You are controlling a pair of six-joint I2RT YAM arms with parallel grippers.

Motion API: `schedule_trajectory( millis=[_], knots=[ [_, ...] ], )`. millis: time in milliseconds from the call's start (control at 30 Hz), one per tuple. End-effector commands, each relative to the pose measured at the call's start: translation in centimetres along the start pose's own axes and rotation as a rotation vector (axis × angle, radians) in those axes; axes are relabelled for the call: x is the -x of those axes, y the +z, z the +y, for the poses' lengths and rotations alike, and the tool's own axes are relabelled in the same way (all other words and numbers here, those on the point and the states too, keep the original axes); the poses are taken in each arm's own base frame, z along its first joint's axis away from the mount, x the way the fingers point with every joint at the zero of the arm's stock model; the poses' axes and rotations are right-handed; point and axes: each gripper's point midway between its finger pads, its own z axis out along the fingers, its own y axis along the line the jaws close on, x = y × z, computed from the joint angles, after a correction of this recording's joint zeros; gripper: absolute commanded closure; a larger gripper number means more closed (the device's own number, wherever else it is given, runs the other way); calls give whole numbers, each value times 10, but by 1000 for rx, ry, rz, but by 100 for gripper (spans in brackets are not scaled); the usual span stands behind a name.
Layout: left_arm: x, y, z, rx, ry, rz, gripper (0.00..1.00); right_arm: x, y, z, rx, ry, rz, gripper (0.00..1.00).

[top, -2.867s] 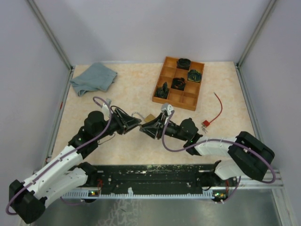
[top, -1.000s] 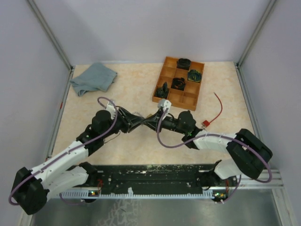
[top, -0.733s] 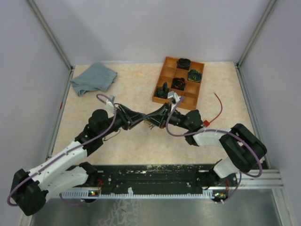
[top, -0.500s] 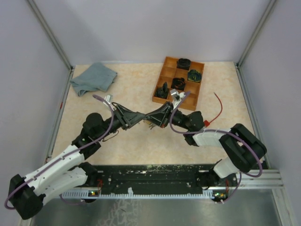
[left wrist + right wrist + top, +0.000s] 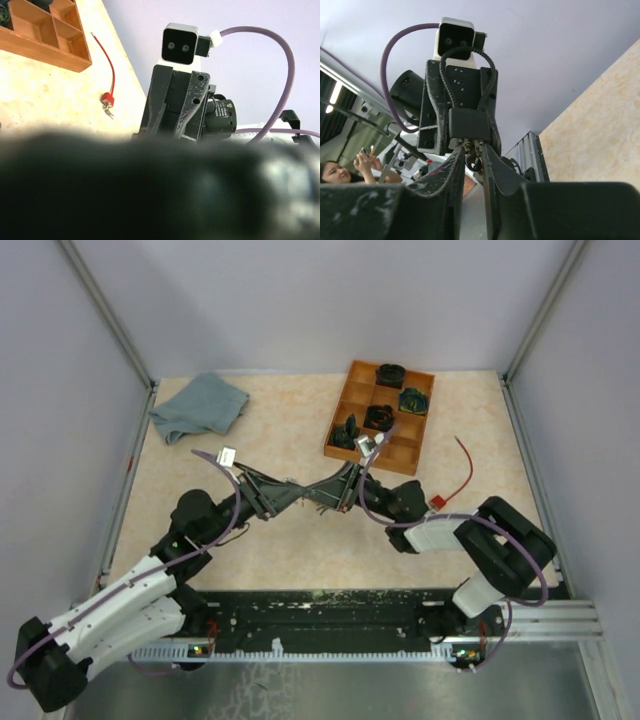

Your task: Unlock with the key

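Two arms are lifted up and meet over the middle of the table (image 5: 300, 435). The left gripper (image 5: 292, 490) is clamped on the lock (image 5: 470, 125). The lock is a small black block, and in the right wrist view a black cord loop shows above it. The block is squeezed between the left gripper's two fingers and is held up off the table. The key (image 5: 472, 160) sits just under the block, and a little ring shows there too.

The right gripper (image 5: 474, 152) has its two fingers (image 5: 457, 165) on each side of the key, very near it. A thin gap shows between them. I cannot tell if they pinch the key or only sit beside it. In the left wrist view the bottom half is a dark blur, so the lock does not show there.

At the back of the table sits a wooden tray (image 5: 372, 461) with little boxes. Some dark things (image 5: 379, 418) lie in a few of them. A blue cloth (image 5: 200, 405) lies near the back left corner. A red wire (image 5: 470, 468) lies just to the right of the tray.
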Motion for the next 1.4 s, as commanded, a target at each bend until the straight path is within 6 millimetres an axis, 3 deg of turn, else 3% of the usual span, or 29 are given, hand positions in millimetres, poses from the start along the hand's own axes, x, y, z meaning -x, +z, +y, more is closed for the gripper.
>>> schedule_trajectory(
  millis=[0, 167, 333, 500, 700, 1067, 1367],
  knots=[
    [2, -3, 7, 122, -4, 10, 100, 10, 1, 34, 119, -173, -48, 72],
    [0, -5, 28, 247, -80, 18, 100, 8, -16, 19, 29, -425, -37, 54],
    [-2, -2, 27, 238, -101, 30, 100, 8, -25, -4, -120, -634, 13, 52],
    [0, -1, 23, 223, -109, 27, 100, 0, -20, -18, -225, -778, 51, 53],
    [-1, 0, 20, 213, -133, 33, 100, 3, -31, -35, -302, -790, 9, 60],
    [-9, 5, 22, 201, -165, 61, 100, -12, -17, -17, -177, -788, 37, 66],
    [-11, 6, 20, 188, -172, 72, 100, -14, -12, -17, -161, -779, 35, 73]
  ],
)
